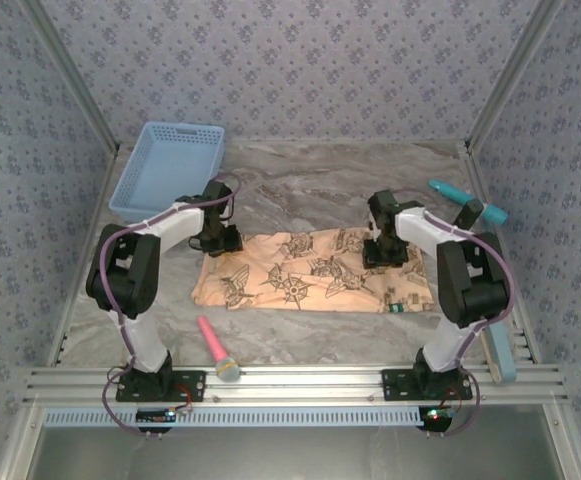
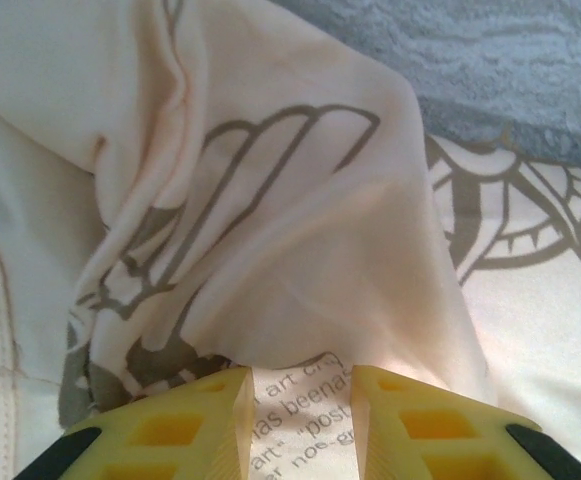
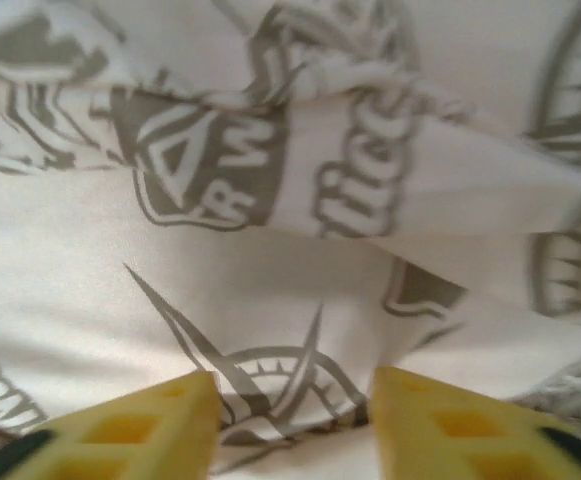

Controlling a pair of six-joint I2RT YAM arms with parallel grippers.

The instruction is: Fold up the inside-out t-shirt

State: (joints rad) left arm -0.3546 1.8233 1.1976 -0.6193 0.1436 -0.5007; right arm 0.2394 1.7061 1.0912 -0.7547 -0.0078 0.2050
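The inside-out t-shirt (image 1: 310, 275) lies as a flat peach band with dark emblems across the middle of the table. My left gripper (image 1: 216, 240) is at its back left corner. In the left wrist view the yellow fingers (image 2: 210, 420) are partly open beside a bunched fold of the shirt (image 2: 270, 230), and a pale piece with printed text shows between them. My right gripper (image 1: 383, 252) is over the shirt's back right part. In the right wrist view the right gripper (image 3: 292, 385) is open, fingers apart over a compass print on the shirt (image 3: 270, 290).
A blue basket (image 1: 167, 165) stands at the back left. A pink-handled tool (image 1: 215, 348) lies near the front rail, in front of the shirt. A teal object (image 1: 467, 200) lies at the back right. Patterned walls close in three sides.
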